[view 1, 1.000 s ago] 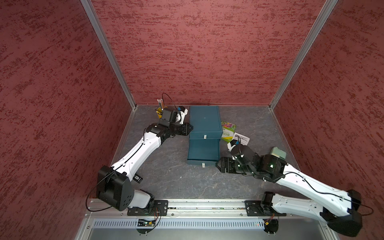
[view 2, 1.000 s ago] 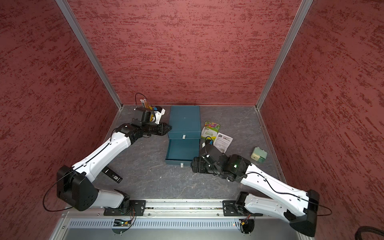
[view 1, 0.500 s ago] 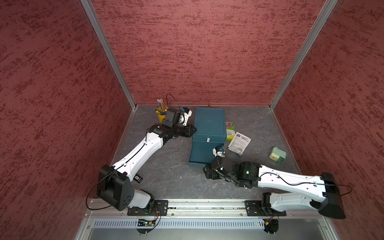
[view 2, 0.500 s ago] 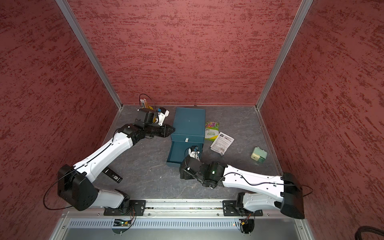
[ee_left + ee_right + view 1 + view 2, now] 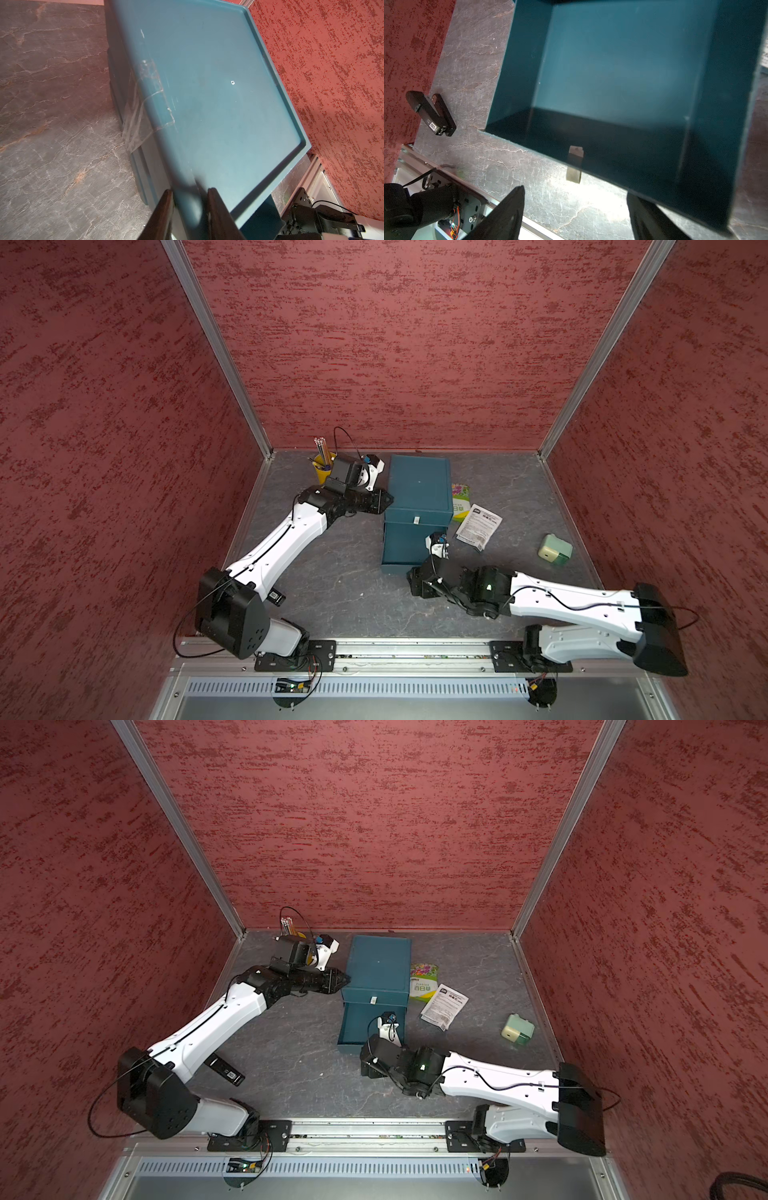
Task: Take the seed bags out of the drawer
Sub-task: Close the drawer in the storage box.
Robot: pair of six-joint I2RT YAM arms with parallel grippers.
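Seed bags: two are in sight, both flat on the desk just right of the teal cabinet and outside it. The flowered packet lies against the cabinet's right side, and the white packet with black print lies against the flowered one's near corner. In a top view the cabinet's top edge hides a strip of the flowered packet.

The drawer stands open at the cabinet's front. Its back part is hidden under the cabinet, and in the right wrist view its inside is only blurred teal and shadow.

The right claw sits at the drawer's front, spread wide and gripping nothing, with the small handle tab just ahead of it. In both top views the wrist covers its fingers.

The left claw is closed nearly to a point, tips against the cabinet's left top edge. Whether it pinches that edge or only presses on it is unclear.

A pencil cup, partly hidden by the left arm, stands left of the cabinet. A pale green block sits well to the cabinet's right.
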